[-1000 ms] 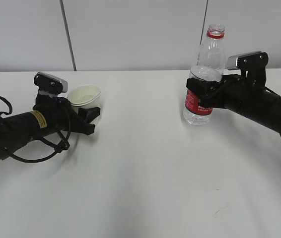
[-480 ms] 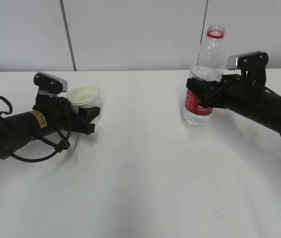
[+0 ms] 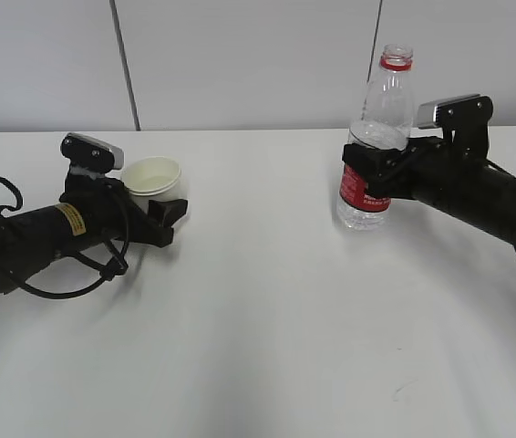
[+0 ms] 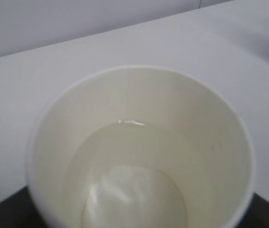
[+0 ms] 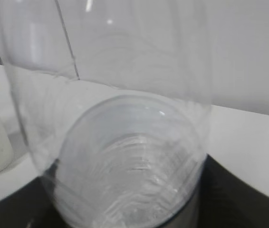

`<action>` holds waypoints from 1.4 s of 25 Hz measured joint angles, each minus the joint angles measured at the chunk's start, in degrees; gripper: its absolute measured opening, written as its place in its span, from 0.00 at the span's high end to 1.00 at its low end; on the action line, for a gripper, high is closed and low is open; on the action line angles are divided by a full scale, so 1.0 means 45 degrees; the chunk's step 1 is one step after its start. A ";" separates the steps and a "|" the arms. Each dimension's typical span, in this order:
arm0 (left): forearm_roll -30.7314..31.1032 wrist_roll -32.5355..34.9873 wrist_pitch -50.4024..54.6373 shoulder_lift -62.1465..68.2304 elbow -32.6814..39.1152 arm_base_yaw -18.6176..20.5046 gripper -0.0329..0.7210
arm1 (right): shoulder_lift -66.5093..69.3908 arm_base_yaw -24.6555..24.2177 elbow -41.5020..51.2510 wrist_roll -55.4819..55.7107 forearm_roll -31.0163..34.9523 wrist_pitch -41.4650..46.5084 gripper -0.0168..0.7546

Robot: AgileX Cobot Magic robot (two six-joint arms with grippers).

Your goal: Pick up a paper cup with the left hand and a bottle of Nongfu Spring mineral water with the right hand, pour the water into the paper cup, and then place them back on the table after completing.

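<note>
On the table (image 3: 258, 347), the left hand (image 3: 165, 219) at 9 o'clock has its 2 fingers set around the paper cup (image 3: 152, 177), which stands upright with water (image 4: 134, 190) in its bottom. Whether they press it, I cannot tell. At 2 o'clock, the right hand (image 3: 367, 169) pinches the uncapped, upright bottle (image 3: 374, 146) at its waist; its base rests on the table.
</note>
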 joint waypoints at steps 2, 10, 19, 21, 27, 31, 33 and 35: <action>-0.0009 0.0000 -0.0068 0.0000 0.0000 0.0000 0.27 | 0.0000 0.0000 0.0000 0.0000 0.0000 0.0000 0.41; -0.0274 0.0000 -0.0505 0.0000 0.0151 0.0000 0.19 | 0.0000 0.0000 0.0000 0.0000 0.0000 -0.0031 0.41; -0.0669 0.0000 -0.1172 -0.1072 0.1583 0.0000 0.19 | 0.0000 0.0000 0.0000 0.0011 0.0000 -0.0058 0.41; -0.0669 0.0000 -0.1270 -0.1276 0.1941 0.0000 0.19 | 0.0000 0.0000 0.0000 0.0011 0.0025 -0.0058 0.41; -0.0930 0.0004 -0.1553 -0.1816 0.3004 0.0000 0.19 | 0.0000 0.0000 0.0000 -0.0244 0.0161 0.0041 0.41; -0.0961 0.0004 -0.1785 -0.1904 0.3309 0.0000 0.19 | 0.0385 0.0000 0.0000 -0.0466 0.0560 0.0016 0.41; -0.0975 0.0004 -0.1785 -0.1904 0.3359 0.0000 0.19 | 0.0641 0.0000 0.0000 -0.0495 0.0683 0.0016 0.41; -0.0988 0.0004 -0.1813 -0.1904 0.3359 0.0000 0.19 | 0.0842 0.0000 0.0000 -0.0525 0.0711 -0.0046 0.41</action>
